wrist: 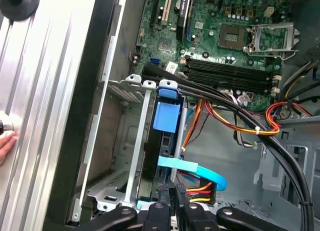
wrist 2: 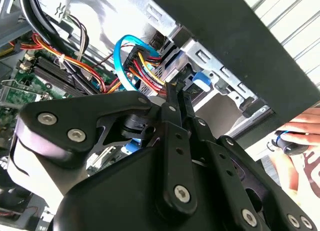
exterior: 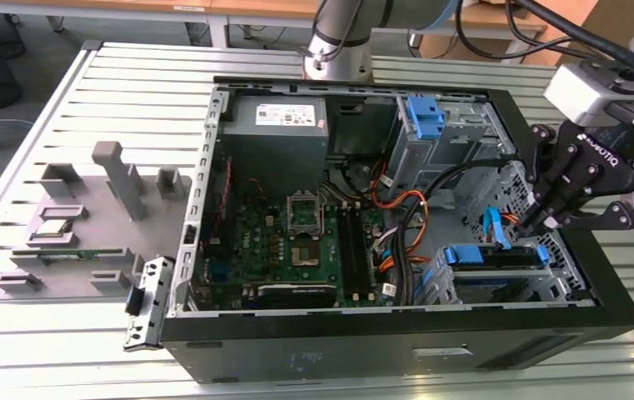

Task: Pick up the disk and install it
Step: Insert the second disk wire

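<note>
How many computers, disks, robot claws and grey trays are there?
Computer: 1
Disk: 1
Claw: 1
Grey tray: 1
Total: 4

Fingers pressed together, pointing down.

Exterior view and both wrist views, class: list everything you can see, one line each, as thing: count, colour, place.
Computer case: one, black, open, on the slatted table.
Motherboard: one, green, inside the case.
Grey box: one, white sticker, case's far corner.
Disk: one, blue rails, in the bay at the exterior view's right.
Bare bracket: one, blue, upper bay.
Fixture tray: one, grey, exterior view's left.
Person's hand: one, outside the case.
Gripper: one, black, fingers together above the disk.
</note>
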`<action>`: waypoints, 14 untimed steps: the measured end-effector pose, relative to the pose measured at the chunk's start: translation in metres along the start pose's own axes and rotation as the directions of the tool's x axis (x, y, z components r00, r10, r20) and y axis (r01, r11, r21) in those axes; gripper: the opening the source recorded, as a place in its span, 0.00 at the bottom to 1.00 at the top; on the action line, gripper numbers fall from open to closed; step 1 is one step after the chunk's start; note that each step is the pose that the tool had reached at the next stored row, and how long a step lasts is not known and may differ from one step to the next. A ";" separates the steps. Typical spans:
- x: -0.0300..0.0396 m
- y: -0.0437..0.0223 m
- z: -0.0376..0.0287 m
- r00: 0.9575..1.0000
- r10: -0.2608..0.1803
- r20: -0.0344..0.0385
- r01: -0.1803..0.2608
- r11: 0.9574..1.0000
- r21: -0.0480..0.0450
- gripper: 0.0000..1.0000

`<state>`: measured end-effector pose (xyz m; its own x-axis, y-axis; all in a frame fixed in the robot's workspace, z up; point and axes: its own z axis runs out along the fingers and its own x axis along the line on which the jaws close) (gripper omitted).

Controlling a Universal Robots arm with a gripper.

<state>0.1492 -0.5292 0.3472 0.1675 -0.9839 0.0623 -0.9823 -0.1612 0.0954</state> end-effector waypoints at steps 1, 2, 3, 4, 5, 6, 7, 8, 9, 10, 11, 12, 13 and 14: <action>-0.0002 0.0021 0.0003 1.000 0.001 -0.001 -0.001 1.000 0.008 0.16; -0.0003 0.0032 0.0005 1.000 0.001 -0.002 -0.001 1.000 0.013 0.16; -0.0002 0.0037 0.0007 1.000 0.003 -0.002 -0.003 1.000 0.017 0.16; -0.0002 0.0038 0.0007 1.000 0.005 -0.003 -0.005 1.000 0.019 0.16; -0.0001 0.0039 0.0009 1.000 0.008 -0.003 -0.008 1.000 0.021 0.16; -0.0002 0.0040 0.0011 1.000 0.011 -0.003 -0.011 1.000 0.023 0.16; -0.0001 0.0040 0.0013 1.000 0.015 -0.003 -0.015 1.000 0.024 0.16; 0.0000 0.0040 0.0017 1.000 0.021 -0.002 -0.021 0.999 0.024 0.16; 0.0001 0.0040 0.0020 1.000 0.029 -0.001 -0.029 0.999 0.023 0.16; 0.0002 0.0041 0.0023 0.999 0.039 0.000 -0.039 0.999 0.023 0.16; 0.0002 0.0041 0.0025 0.999 0.050 0.001 -0.050 0.999 0.022 0.16; 0.0003 0.0041 0.0027 0.998 0.059 0.001 -0.059 0.998 0.021 0.16; 0.0003 0.0044 0.0028 0.998 0.063 0.002 -0.063 0.998 0.021 0.16; 0.0003 0.0050 0.0029 0.998 0.064 0.002 -0.064 0.998 0.022 0.16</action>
<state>0.1441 -0.5305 0.3448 0.1040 -0.9924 0.0664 -0.9926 -0.0994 0.0695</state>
